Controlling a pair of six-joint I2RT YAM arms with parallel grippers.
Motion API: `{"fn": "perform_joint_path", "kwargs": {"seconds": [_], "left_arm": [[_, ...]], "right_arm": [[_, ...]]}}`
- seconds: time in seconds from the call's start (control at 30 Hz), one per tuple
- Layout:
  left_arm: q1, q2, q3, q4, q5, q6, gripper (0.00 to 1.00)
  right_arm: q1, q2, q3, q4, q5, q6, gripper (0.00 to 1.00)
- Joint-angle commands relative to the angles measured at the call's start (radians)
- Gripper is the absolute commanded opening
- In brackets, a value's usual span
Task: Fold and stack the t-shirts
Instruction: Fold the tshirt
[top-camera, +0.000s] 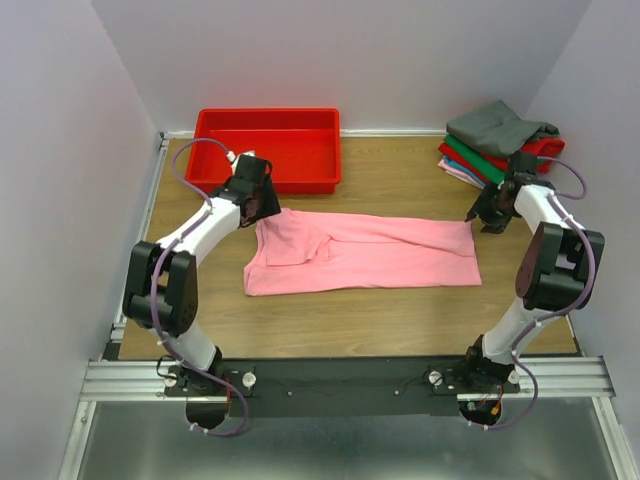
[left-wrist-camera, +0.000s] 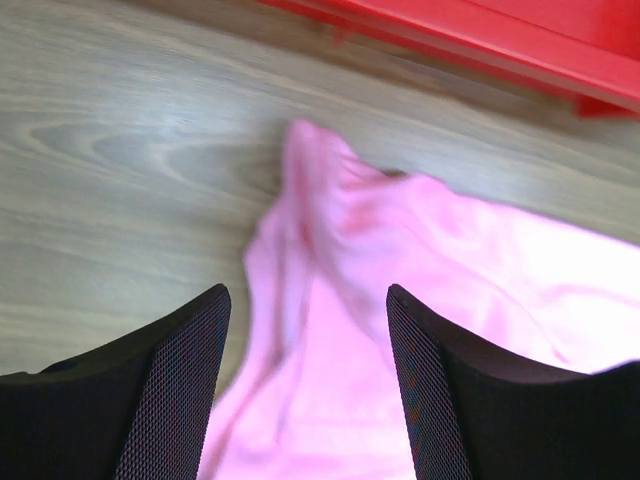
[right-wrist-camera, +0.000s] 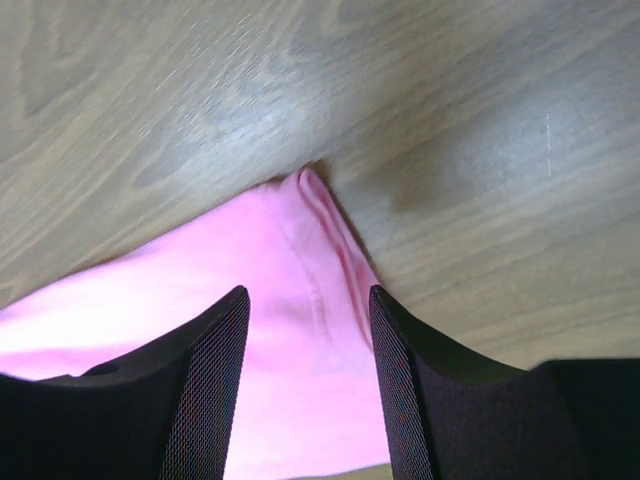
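- Nearest the camera, a grey metal sheet (top-camera: 340, 445) and an aluminium rail (top-camera: 340, 375) carry the bases of both arms, this side of the pink t-shirt (top-camera: 370, 255).
- The wood-grain table (top-camera: 400, 320) runs bare between the rail and the shirt's near hem.
- The pink t-shirt lies flat across the middle of the table as a long band, with a sleeve turned in at its left end.
- The left gripper (left-wrist-camera: 308, 300) hangs over the shirt's far left corner. Its black mesh-faced fingers (left-wrist-camera: 180, 380) stand apart, with rumpled pink cloth loose below them and nothing clamped; the wrist view is blurred.
- The right gripper (right-wrist-camera: 308, 295) hangs over the shirt's far right corner, jaws parted, with the pink edge lying on the wood beneath the gap.
- Each arm bends in from its own side of the shirt, so the left wrist hides part of the corner under it in the overhead view.
- Beyond the shirt's left end sits a red tray (top-camera: 270, 150), close behind the left wrist.
- Beyond the shirt's right end rests a stack of folded t-shirts (top-camera: 495, 145): grey on top, then red, green and a pale one.
- Pale lavender walls (top-camera: 350, 50) close in behind the shirt and on both sides.
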Motion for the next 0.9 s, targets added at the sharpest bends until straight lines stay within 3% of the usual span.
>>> {"fn": "perform_joint_path", "kwargs": {"seconds": [0.0, 0.17, 0.37, 0.7, 0.87], "left_arm": [[-0.141, -0.111, -0.028, -0.043, -0.057, -0.031, 0.72], [-0.312, -0.156, -0.031, -0.103, -0.068, -0.072, 0.65], [-0.427, -0.159, -0.075, -0.078, 0.056, -0.068, 0.59], [-0.470, -0.011, -0.054, 0.014, 0.188, -0.057, 0.56], [-0.470, 0.068, -0.020, -0.023, 0.128, -0.071, 0.56]], "right_arm": [[-0.004, -0.092, -0.052, 0.006, -0.001, -0.005, 0.59], [-0.003, -0.124, -0.106, 0.005, -0.010, -0.008, 0.59], [-0.003, -0.144, -0.132, 0.003, -0.034, -0.005, 0.59], [-0.004, -0.169, -0.146, 0.005, -0.056, -0.003, 0.59], [-0.004, -0.180, -0.148, 0.005, -0.053, -0.003, 0.59]]}}
